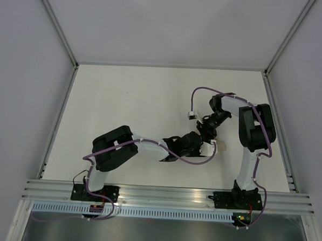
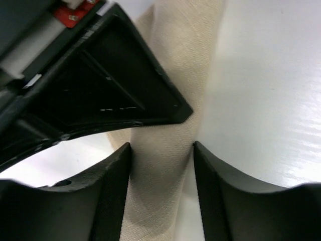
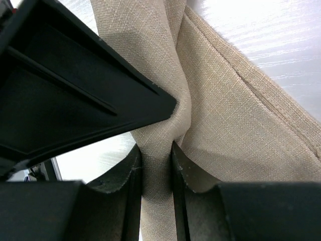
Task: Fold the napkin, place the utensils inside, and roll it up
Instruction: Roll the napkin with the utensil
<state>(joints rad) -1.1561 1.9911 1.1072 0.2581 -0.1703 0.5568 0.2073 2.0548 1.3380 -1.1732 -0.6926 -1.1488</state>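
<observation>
Right gripper [image 3: 156,150]: jaws drawn close and clamped on a bunched fold of the napkin [image 3: 241,125]. The cloth is squeezed to a narrow neck between the two fingers and fans out wider above them.

Left gripper [image 2: 161,148]: jaws stand partly apart, one on either side of a gathered strip of the same cloth. The strip touches the inner face of one finger and lies close to the other (a sliver of gap shows lower down). A firm pinch cannot be confirmed from the left wrist view.

Each wrist view shows a finger of the opposite gripper reaching in against the cloth just above its own fingertips.

Napkin location: right of centre on the white tabletop [image 1: 124,97], between the two meeting grippers. From overhead it is mostly hidden under them; only a small beige corner shows.
</observation>
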